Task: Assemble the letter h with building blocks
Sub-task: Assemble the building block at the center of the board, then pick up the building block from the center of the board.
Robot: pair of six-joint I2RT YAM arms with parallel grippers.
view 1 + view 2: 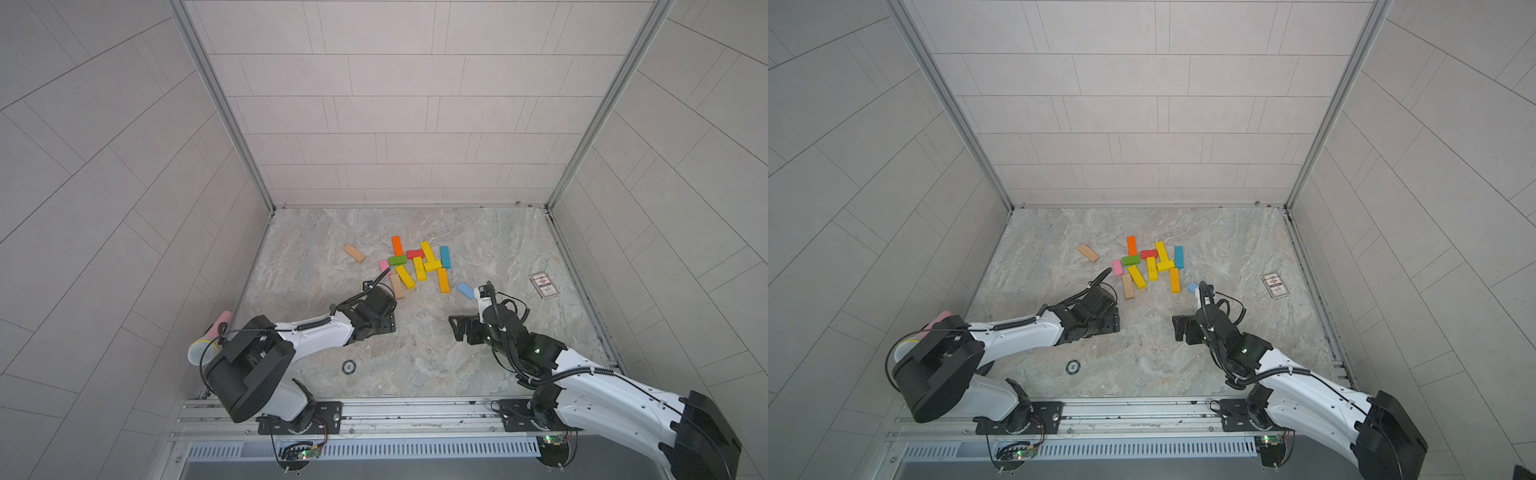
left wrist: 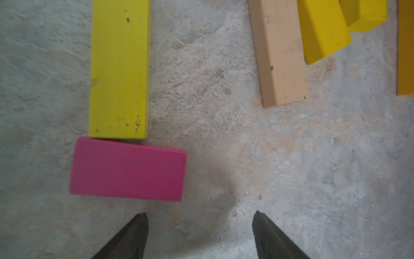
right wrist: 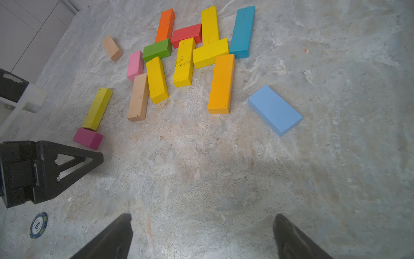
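Left wrist view: the left gripper (image 2: 200, 213) has its jaws well apart with nothing between them, tips just short of the magenta half block (image 2: 127, 169). That block lies flat, with the end of the lime long block (image 2: 118, 67) butted against its long side. A plain wood block (image 2: 282, 56) lies apart from the pair. Both top views hide the pair under the left arm.

The other building blocks (image 1: 419, 264) sit in a tight cluster mid-table. A light blue block (image 3: 275, 109) lies alone, nearer the right gripper (image 3: 202, 215), which is spread fully and empty over bare table (image 3: 336, 179).

Risks (my judgement):
- One fingertip is near the magenta block's corner. A sideways drift would likely push the block and break its joint with the lime one.
- The cluster is packed, and the yellow blocks touch their neighbours. A pick there could drag others along.
- The two grippers work near each other, so simultaneous reaches could collide.

Pose: the left arm stretches low from its base, wrist pitched down at the table. The right arm reaches in likewise, gripper low and angled down, facing the cluster.
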